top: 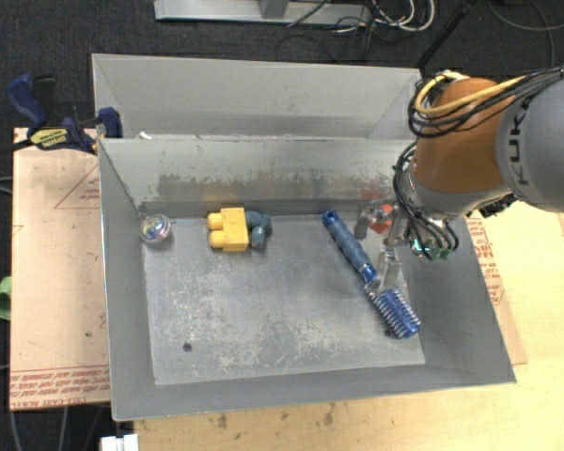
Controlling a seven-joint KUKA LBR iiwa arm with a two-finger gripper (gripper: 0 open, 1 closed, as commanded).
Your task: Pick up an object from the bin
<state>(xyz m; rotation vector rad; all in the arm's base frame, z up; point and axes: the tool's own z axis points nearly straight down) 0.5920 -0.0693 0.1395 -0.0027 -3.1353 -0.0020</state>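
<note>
Camera view looks down on the gripper (pixel 378 241) low in the right part of the bin (pixel 263 402), its two fingers (pixel 391 259) apparently apart with nothing between them. It stands just beside a blue brush (pixel 365 267) that lies slantwise on the floor. The brush's handle runs up toward the back wall and its bristled head (pixel 396 313) points to the near right corner. The fingers sit on the right of the handle, close to where it meets the head, not yet astride it. I judge this to be the approach step, with no grasp made and the brush flat on the metal. The next move would call for a small shift to the left to bring the handle between the fingers, then a closing across its narrow width. The handle is thin and smooth, so it could roll or slip aside. The arm (pixel 536 148) comes in from the right, its orange wrist cover (pixel 456 148) above the gripper and the tool pointing steeply down. Well apart, along the back wall, lie a yellow block (pixel 227 229) touching a blue piece (pixel 258 230), and a shiny ball (pixel 155 230) in the left corner.
</note>
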